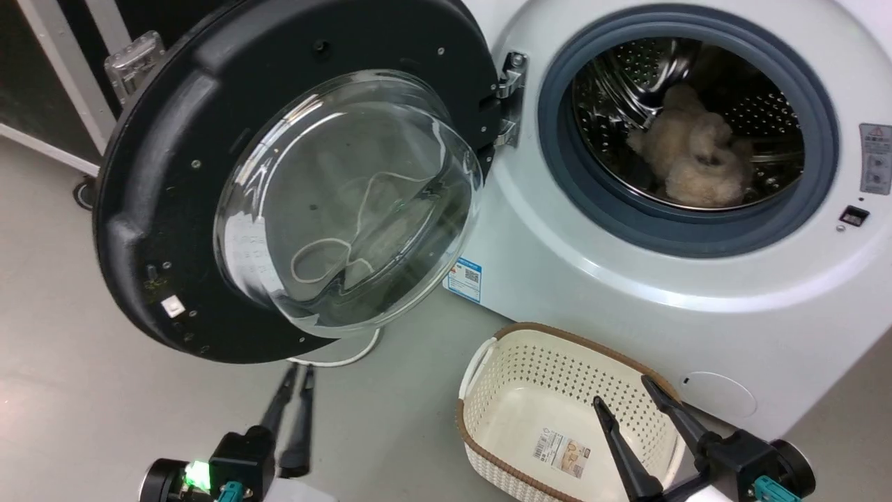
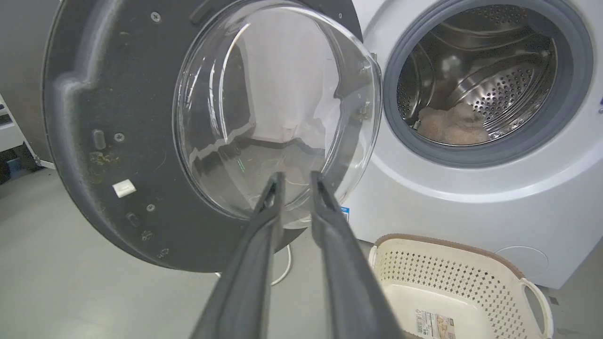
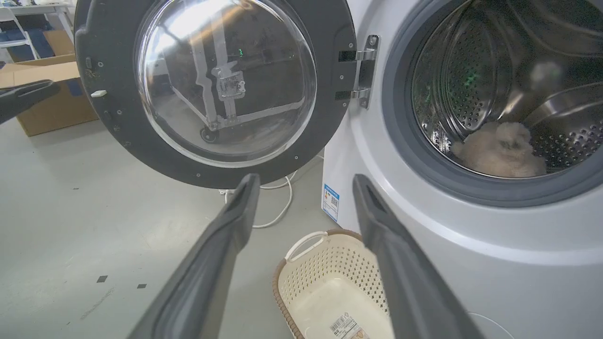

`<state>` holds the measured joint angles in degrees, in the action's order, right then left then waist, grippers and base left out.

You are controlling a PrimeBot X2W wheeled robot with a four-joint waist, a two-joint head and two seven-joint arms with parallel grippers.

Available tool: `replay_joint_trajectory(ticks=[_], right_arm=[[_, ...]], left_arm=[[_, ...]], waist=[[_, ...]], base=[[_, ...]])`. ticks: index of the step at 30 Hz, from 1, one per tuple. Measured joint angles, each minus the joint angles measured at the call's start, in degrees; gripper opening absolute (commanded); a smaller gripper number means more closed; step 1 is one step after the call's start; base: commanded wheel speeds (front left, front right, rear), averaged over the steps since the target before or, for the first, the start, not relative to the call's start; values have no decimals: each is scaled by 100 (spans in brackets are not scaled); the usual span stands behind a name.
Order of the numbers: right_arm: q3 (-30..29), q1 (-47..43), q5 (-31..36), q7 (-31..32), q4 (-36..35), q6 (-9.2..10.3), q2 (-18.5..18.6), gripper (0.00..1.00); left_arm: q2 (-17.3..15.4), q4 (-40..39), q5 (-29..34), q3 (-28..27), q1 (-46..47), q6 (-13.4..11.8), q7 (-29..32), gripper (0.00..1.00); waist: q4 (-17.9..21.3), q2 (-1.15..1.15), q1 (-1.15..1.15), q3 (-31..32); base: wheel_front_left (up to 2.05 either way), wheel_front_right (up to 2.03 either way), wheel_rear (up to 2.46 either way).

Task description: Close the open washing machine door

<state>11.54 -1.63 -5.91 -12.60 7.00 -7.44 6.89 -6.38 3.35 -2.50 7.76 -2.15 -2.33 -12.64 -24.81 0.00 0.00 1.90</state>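
The washing machine door stands wide open, swung to the left of the washing machine on its hinge. The left gripper is low, near the door's lower edge, with its jaws nearly pressed together and holding nothing. The right gripper is above the basket, jaws spread and empty. I think the left arm should reach behind the rim far from the hinge and push in a slow arc until the door clicks, without pressing on the glass window.
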Motion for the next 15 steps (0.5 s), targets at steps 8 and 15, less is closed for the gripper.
replay_joint_trajectory(ticks=[8, 15], right_arm=[[220, -13, -73, -124, 2, 0, 176, 100], [417, 88, -179, -167, 1, 0, 501, 100]], left_arm=[[40, -1196, -783, -1196, 288, 26, -122, 0], [-274, -940, -1992, -2599, 1222, 313, -177, 0]], waist=[[67, 0, 0, -219], [326, 0, 0, -490]], base=[[0, 0, 0], [0, 0, 0]])
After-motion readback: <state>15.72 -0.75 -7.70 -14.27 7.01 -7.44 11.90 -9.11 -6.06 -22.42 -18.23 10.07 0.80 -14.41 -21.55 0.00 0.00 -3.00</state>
